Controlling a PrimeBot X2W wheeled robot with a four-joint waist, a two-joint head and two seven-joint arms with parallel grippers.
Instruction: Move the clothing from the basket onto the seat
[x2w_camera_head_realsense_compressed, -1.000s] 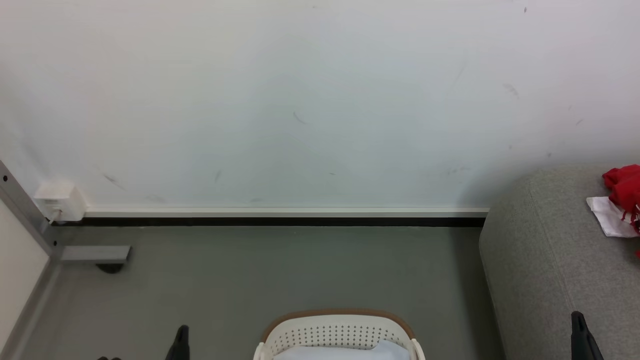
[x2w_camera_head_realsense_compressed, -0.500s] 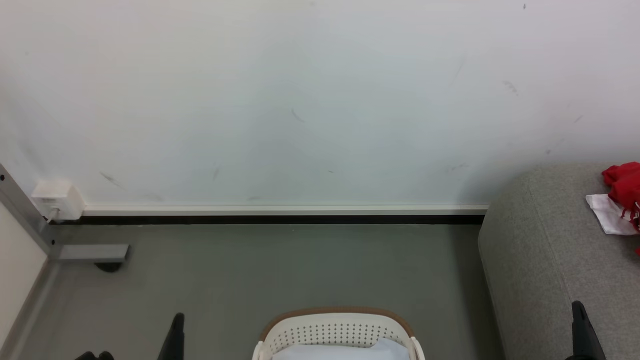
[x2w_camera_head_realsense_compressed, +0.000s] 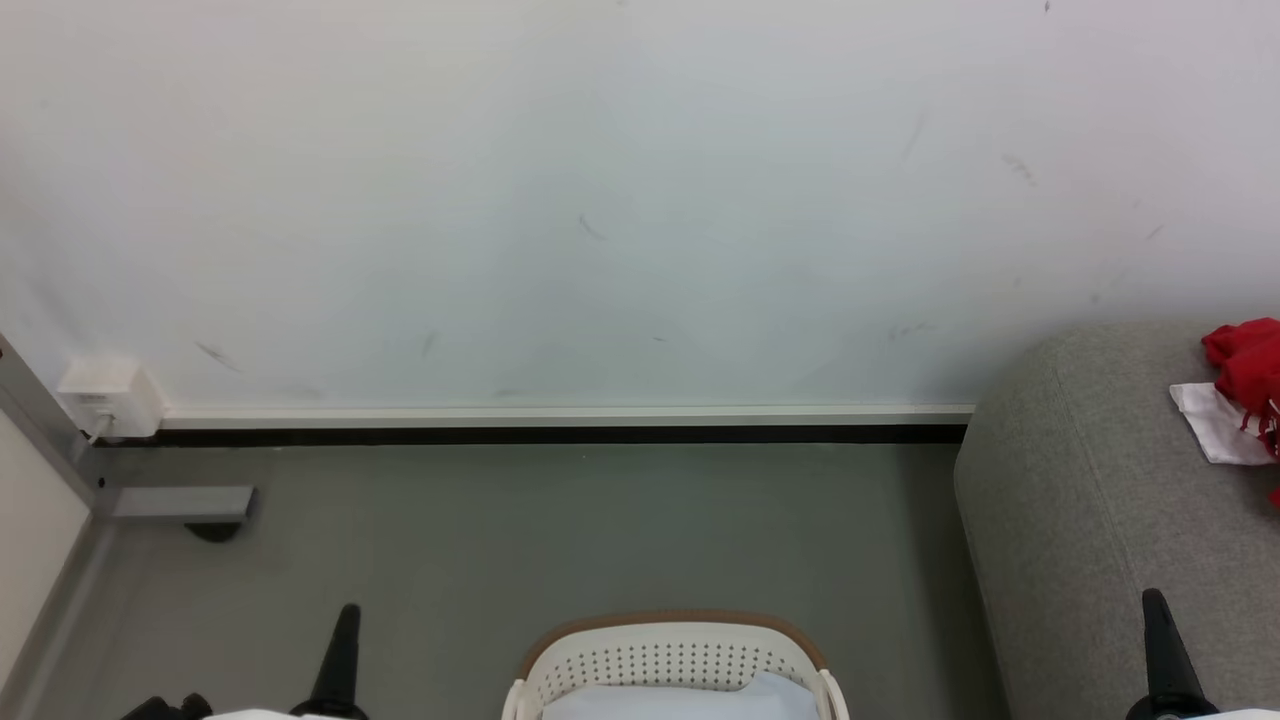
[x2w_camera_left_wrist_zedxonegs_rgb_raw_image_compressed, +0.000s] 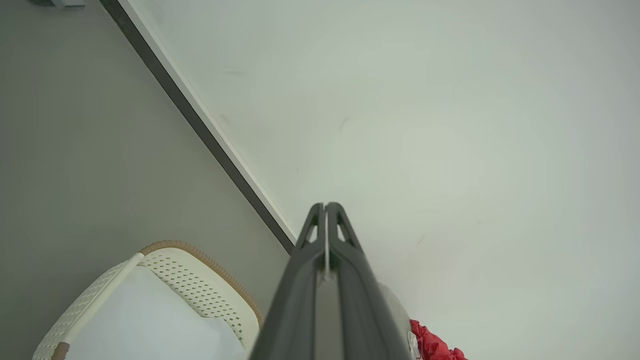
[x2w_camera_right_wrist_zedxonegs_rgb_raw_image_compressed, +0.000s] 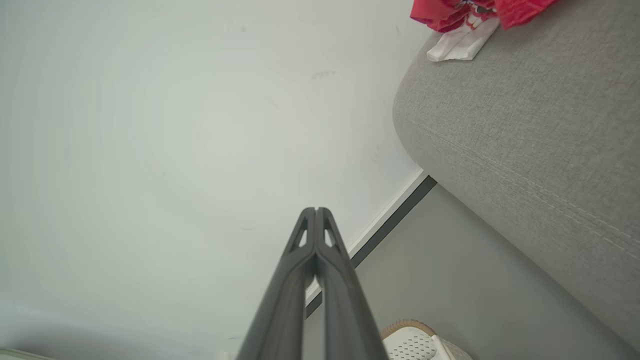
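Bottom centre of head view: cream-white perforated plastic laundry basket (x2w_camera_head_realsense_compressed: 672, 655) with brown rim, standing on plain grey floor (x2w_camera_head_realsense_compressed: 560, 540), near side cut off by the frame edge. Inside it, pale bluish-white material, kind not discernible. To the right, apart from basket with a strip of floor between: large grey woven-fabric upholstered seat (x2w_camera_head_realsense_compressed: 1090, 500), rounded corner toward the wall, stitched seam plain in right wrist view. On top of seat, at far right edge of head view: bright red soft fabric clothing (x2w_camera_head_realsense_compressed: 1248, 365), bunched, with a flat white cloth part (x2w_camera_head_realsense_compressed: 1215, 425) touching its left side. Left end effector (x2w_camera_head_realsense_compressed: 346, 625) at lower left, over floor left of basket, two long dark fingers pressed together, pinching nothing. Right end effector (x2w_camera_head_realsense_compressed: 1155, 610) at lower right, against seat's side, fingers likewise pressed together and empty, well apart from clothing. Behind: scuffed white wall (x2w_camera_head_realsense_compressed: 600, 200), white skirting board (x2w_camera_head_realsense_compressed: 560, 414) with black strip beneath, small white wall box (x2w_camera_head_realsense_compressed: 110, 395) far left, grey metal frame foot (x2w_camera_head_realsense_compressed: 180, 503) below it on floor.
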